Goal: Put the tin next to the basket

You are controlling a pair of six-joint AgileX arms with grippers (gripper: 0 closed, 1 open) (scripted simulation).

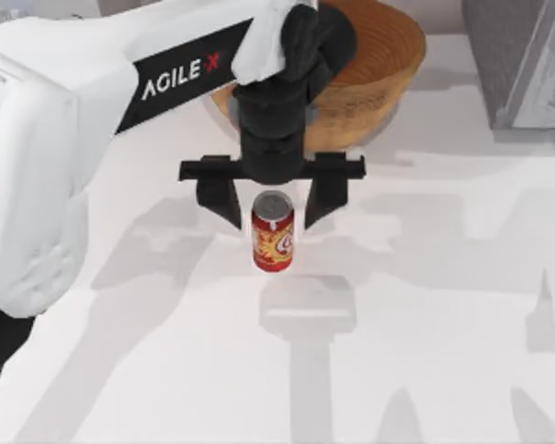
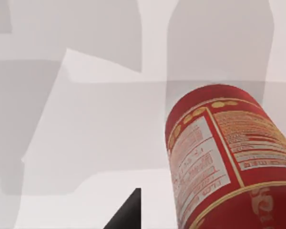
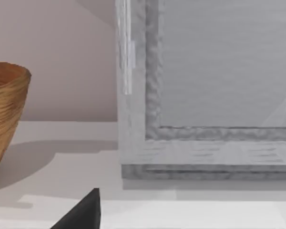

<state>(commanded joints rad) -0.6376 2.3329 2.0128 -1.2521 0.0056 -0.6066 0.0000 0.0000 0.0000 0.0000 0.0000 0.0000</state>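
Note:
The tin stands upright on the white table, a small red can with a silver top and a yellow-and-white label. My left gripper is open around it, one black finger on either side of its top and a gap on both sides. In the left wrist view the tin is close by, beside a dark fingertip. The basket, round brown wicker, sits just behind the gripper at the table's far side, partly hidden by the left arm. It also appears in the right wrist view as the basket.
A grey framed block stands at the far right corner, and it looms as the same block in the right wrist view. A dark part of my right gripper shows there. The table's near half is bare white surface.

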